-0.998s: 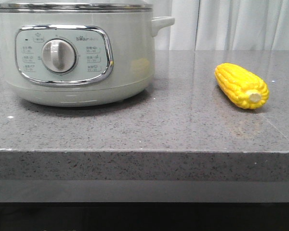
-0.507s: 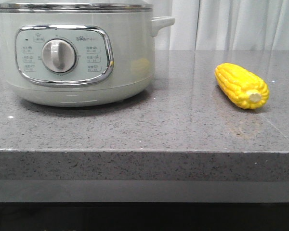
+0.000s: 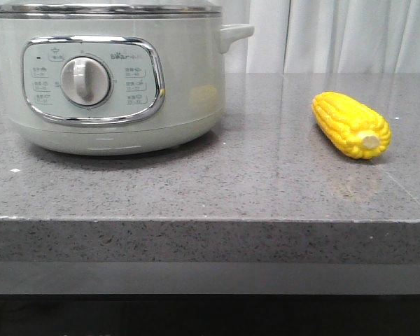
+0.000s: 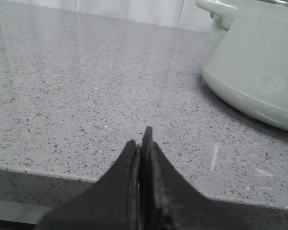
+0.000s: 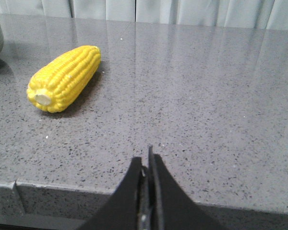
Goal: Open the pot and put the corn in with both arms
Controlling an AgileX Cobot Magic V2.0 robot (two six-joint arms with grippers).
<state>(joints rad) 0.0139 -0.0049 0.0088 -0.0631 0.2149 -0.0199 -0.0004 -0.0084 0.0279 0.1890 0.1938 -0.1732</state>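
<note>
Nothing has shifted over the last second: both arms wait at the near edge of the counter (image 3: 210, 189), the left claw (image 4: 143, 143) and right claw (image 5: 146, 165) each pressed together, empty. Farther in, the corn (image 3: 351, 124) lies at right of the frame. At upper left the pot (image 3: 112, 77) stands lidded; its panel writing is too small to read. The task looks unstarted.

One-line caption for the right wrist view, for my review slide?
Shut right gripper hovers at the counter edge, empty, with the corn lying untouched farther in on the stone surface.
</note>
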